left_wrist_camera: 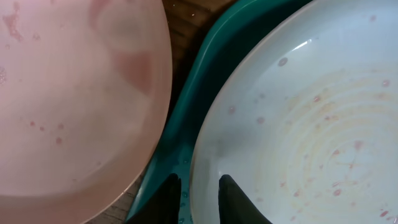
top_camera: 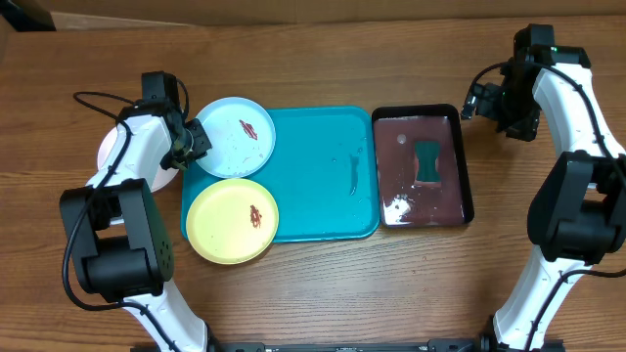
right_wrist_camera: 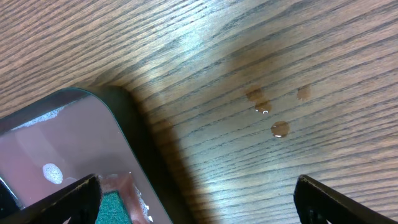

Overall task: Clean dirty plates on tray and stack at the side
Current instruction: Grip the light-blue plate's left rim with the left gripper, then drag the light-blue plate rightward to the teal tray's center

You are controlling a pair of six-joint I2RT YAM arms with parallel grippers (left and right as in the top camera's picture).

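Light blue plate (top_camera: pixel 227 149), that's my target. It sits in the far left corner of the tray (top_camera: pixel 323 176), red smear showing near its middle. My left jaws are drawn narrow, straddling its rim. One of the fingers (left_wrist_camera: pixel 239 202) is over the inside of the plate, the other down in the channel between plate and tray wall. Whether they have truly bitten, I cannot tell; a sliver of gap shows on the wrist view. I judge a rim pinch is the only way in, since the plate lies flat.

Beside it, the yellow-green plate (top_camera: pixel 233 220) lies on the tray's near left corner, overhanging the edge, its own smear untouched. Just off the tray, under my left arm, the pale pink plate (left_wrist_camera: pixel 68 106) rests on the desk (top_camera: pixel 323 293). That looks like the stacking spot.

Out to the right, my right jaws hang wide open, holding nothing, just off the far outer corner of the black tray (top_camera: pixel 421 110). A green sponge (top_camera: pixel 427 161) sits in its murky liquid. Parked there, I'd say, ready to fetch the sponge once a plate comes across.
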